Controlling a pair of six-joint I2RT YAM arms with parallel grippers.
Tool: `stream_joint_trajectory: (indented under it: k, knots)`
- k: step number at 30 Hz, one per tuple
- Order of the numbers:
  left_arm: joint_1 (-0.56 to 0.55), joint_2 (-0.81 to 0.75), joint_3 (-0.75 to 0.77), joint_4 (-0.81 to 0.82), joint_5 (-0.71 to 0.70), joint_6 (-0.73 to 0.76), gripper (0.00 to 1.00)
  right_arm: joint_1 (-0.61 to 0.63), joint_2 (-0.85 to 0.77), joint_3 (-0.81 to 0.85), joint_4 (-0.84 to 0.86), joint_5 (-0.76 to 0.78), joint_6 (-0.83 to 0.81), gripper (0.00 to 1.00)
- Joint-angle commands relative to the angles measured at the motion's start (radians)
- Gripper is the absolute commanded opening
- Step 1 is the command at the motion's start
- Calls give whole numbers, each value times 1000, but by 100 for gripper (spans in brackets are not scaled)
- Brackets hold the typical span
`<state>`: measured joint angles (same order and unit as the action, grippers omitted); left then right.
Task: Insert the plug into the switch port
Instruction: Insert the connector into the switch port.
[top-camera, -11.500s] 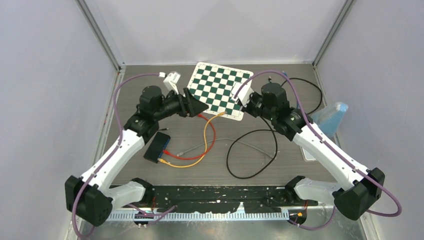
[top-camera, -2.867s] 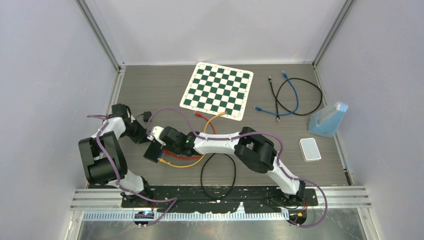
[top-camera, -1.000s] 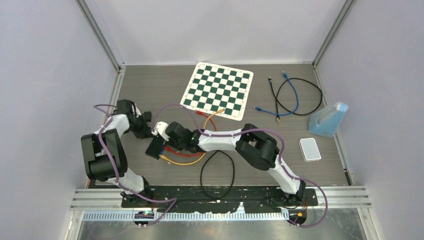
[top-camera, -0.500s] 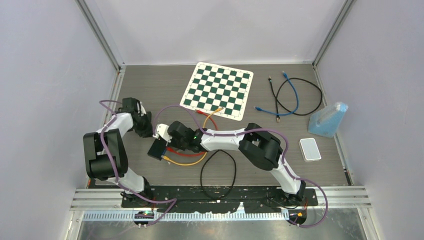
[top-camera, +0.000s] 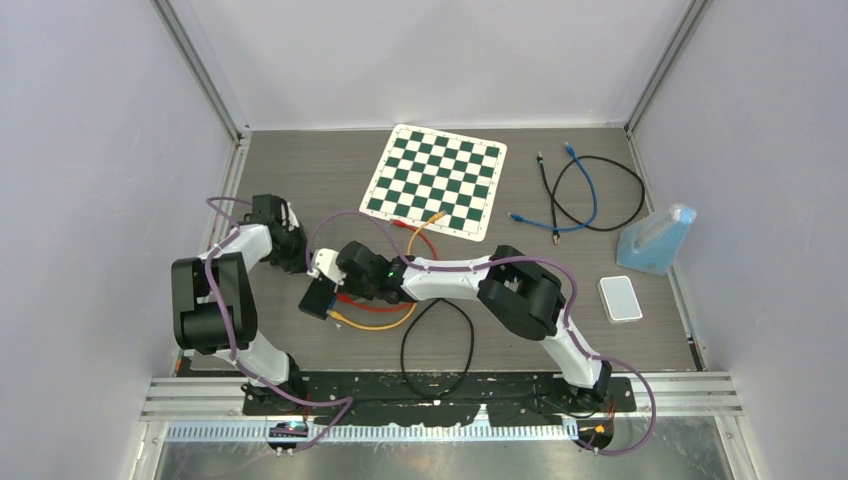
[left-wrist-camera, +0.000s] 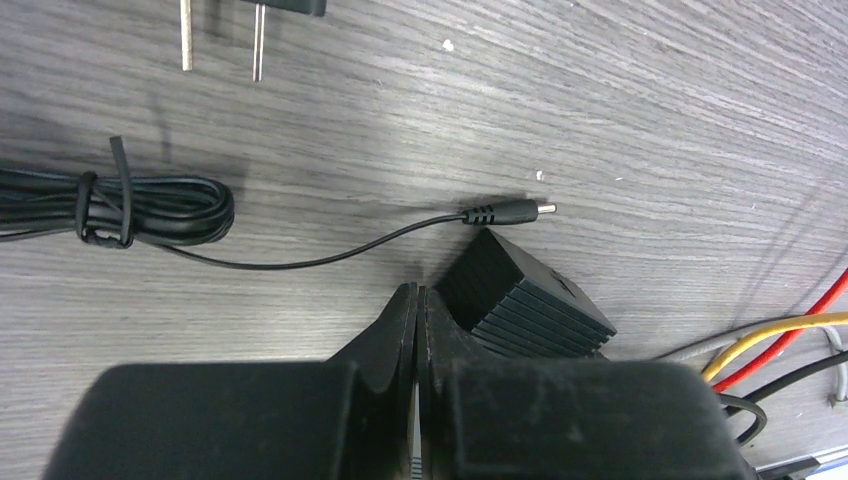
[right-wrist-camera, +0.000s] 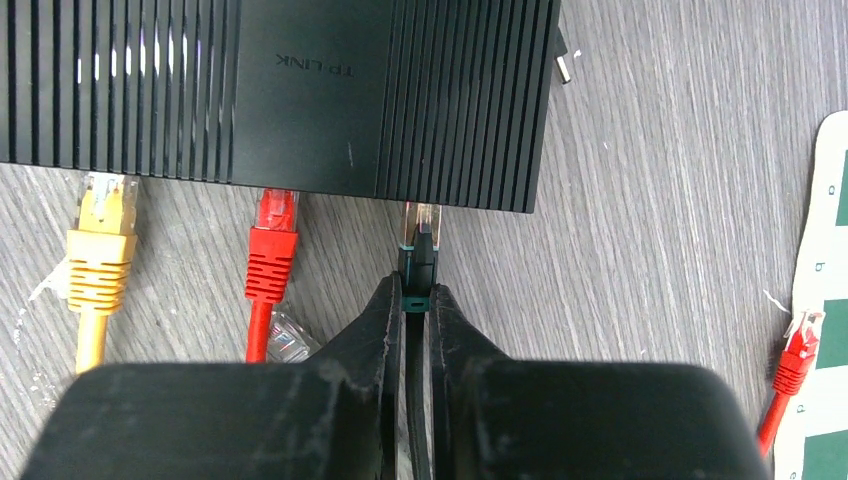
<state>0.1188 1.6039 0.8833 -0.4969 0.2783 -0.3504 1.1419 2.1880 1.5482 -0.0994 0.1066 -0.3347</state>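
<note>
Our right pincer (right-wrist-camera: 415, 305) is pinched nearly closed; our left pincer (left-wrist-camera: 417, 305), fully closed and empty, sits just beside the switch (right-wrist-camera: 280, 90). The black plug (right-wrist-camera: 420, 240) held in our right meets the switch's front edge, right of the red plug (right-wrist-camera: 275, 245). We should push straight and level.

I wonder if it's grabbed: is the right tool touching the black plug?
Touching. The right wrist view shows the right tool pinching the black plug from both sides, at the TP-Link switch's edge.
</note>
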Motion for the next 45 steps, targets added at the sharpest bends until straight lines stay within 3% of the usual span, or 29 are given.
stream_joint_trajectory:
  k: [1,12,21,26,31,35,40,45]
  knots:
    - [-69,16,-4,-98,222,-23,0,12,-40,97,323,-77,-37,5]
    - [-110,59,-9,-77,283,-22,0,12,-38,98,410,-88,-78,5]
    - [-109,73,-61,-22,340,-58,0,4,-1,120,459,-29,-12,5]
    - [-110,80,-93,2,339,-65,0,-20,-37,26,589,-85,52,5]
    - [-109,79,-105,11,349,-76,0,-26,-69,-38,688,-92,-11,5]
    - [-109,74,-111,23,355,-86,0,-29,-91,-18,678,-56,-103,5]
    - [-137,68,-132,59,368,-121,0,-43,-67,59,598,-59,-85,5]
    - [-163,39,-147,58,349,-147,0,-44,-38,47,642,12,-48,5]
